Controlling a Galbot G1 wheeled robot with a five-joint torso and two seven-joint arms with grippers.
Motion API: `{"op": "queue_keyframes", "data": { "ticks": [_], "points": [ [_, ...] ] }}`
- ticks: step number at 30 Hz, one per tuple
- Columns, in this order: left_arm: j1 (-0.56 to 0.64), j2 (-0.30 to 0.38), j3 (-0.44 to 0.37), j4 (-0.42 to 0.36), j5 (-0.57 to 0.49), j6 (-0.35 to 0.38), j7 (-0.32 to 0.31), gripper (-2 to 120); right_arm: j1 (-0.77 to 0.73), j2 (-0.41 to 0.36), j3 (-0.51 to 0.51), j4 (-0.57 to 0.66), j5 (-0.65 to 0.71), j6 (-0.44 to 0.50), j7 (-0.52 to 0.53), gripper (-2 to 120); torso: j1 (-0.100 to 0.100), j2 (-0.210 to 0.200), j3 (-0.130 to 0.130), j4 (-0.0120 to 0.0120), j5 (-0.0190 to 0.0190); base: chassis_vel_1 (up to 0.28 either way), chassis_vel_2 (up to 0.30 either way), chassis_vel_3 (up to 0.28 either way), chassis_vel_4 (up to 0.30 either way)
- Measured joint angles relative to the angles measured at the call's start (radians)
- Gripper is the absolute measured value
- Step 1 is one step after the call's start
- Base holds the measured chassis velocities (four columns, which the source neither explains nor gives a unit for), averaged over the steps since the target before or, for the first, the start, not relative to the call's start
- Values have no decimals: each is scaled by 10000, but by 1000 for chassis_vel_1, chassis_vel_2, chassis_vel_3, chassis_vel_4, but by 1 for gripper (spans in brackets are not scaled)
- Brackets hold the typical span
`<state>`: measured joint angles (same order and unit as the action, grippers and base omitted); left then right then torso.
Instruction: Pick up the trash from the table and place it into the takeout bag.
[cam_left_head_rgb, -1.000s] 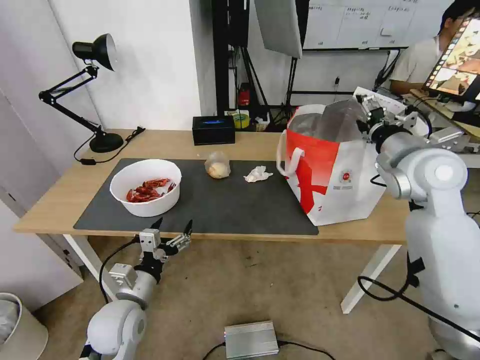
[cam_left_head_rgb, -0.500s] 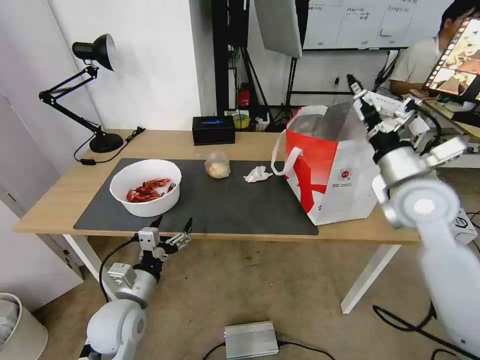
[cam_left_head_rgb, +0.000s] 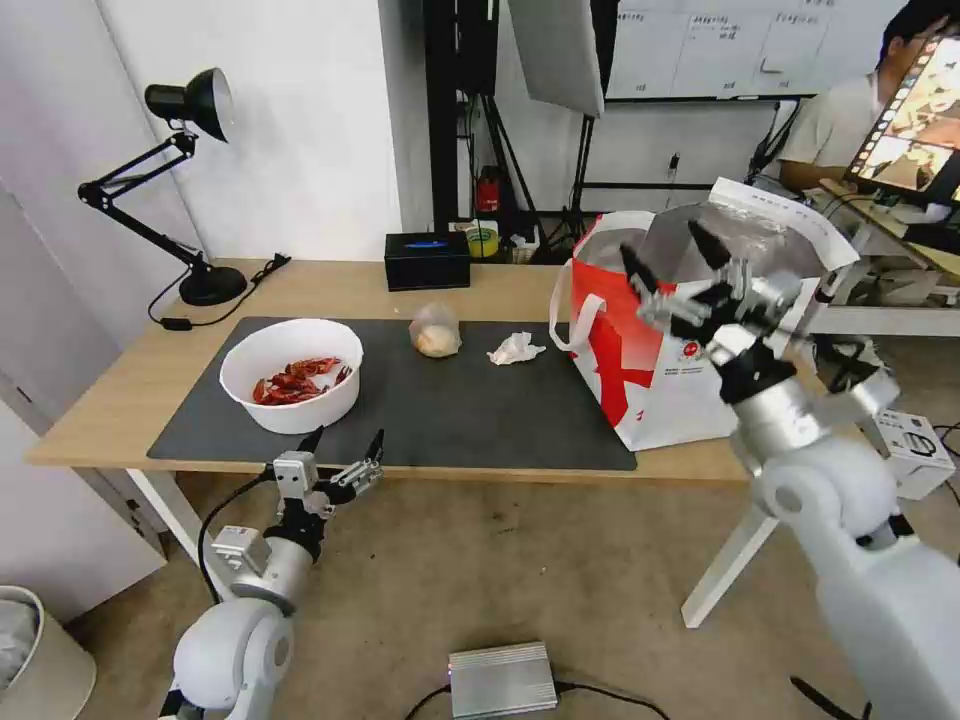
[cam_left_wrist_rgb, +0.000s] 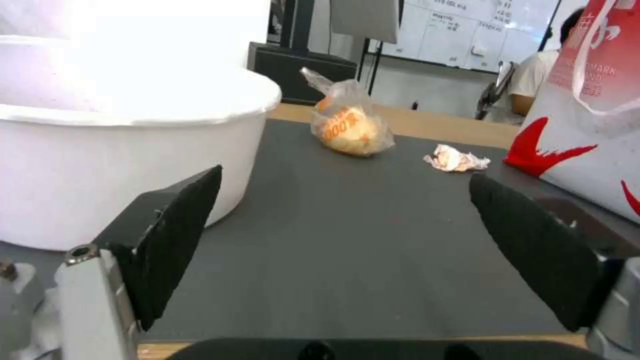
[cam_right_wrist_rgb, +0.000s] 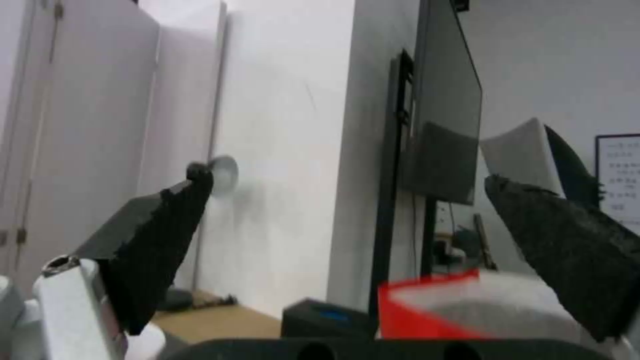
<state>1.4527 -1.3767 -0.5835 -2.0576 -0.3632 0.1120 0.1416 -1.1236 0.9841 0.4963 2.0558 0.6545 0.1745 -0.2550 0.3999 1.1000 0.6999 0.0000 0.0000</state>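
On the dark mat of the table (cam_left_head_rgb: 130, 390) stand a white bowl of red crayfish shells (cam_left_head_rgb: 291, 374), a small clear bag with a beige lump (cam_left_head_rgb: 435, 331) and a crumpled white tissue (cam_left_head_rgb: 515, 348). The takeout bag (cam_left_head_rgb: 665, 330), white with a red panel and foil lining, stands open at the table's right end. My right gripper (cam_left_head_rgb: 672, 262) hangs open and empty in front of the bag's upper edge. My left gripper (cam_left_head_rgb: 346, 448) is open and empty just below the table's front edge, near the bowl (cam_left_wrist_rgb: 127, 150). The left wrist view shows the lump bag (cam_left_wrist_rgb: 347, 129) and tissue (cam_left_wrist_rgb: 457, 159) beyond its fingers.
A black tissue box (cam_left_head_rgb: 427, 259) sits at the table's back edge and a black desk lamp (cam_left_head_rgb: 170, 180) at the back left. A grey box (cam_left_head_rgb: 502, 680) lies on the floor. A person sits at a desk in the back right.
My right arm has swung out of the bag and toward me, its gripper now open in front of the bag's rim. The bag's foil top has sprung up. The left arm has barely moved.
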Motion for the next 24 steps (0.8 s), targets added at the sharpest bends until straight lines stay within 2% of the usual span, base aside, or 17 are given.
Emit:
{"op": "queue_keyframes", "data": {
  "ticks": [5,8,11,13,15,16,24],
  "points": [
    [41,6,-77,-55,-9,-12,15,100,-757,497,208,108,-472,74,246,100,0,0,0,1,0,0,0,0,0],
    [81,6,-144,-101,-16,-15,24,100,-1439,1069,317,388,-864,3,1164,100,0,0,0,0,-2,0,0,0,0],
    [95,-6,-171,-116,-16,-15,24,100,-1766,1372,341,509,-1171,-25,1659,100,0,0,0,1,0,0,0,0,0],
    [114,-49,-184,-127,-10,-16,23,100,-2309,1888,352,622,-1844,-38,2497,100,0,0,0,0,-1,0,0,0,0],
    [116,-56,-186,-127,-6,-16,23,100,-2382,1958,352,622,-1939,-35,2610,100,0,0,1,1,-1,0,0,0,0],
    [125,-82,-198,-127,39,-16,22,100,-2739,2226,361,578,-2353,6,3002,100,0,1,0,2,-4,0,0,0,0],
    [135,-163,-273,-106,188,-17,27,100,-3735,2898,371,173,-3180,401,3275,100,0,1,0,0,-2,0,0,0,0]
  ]
}}
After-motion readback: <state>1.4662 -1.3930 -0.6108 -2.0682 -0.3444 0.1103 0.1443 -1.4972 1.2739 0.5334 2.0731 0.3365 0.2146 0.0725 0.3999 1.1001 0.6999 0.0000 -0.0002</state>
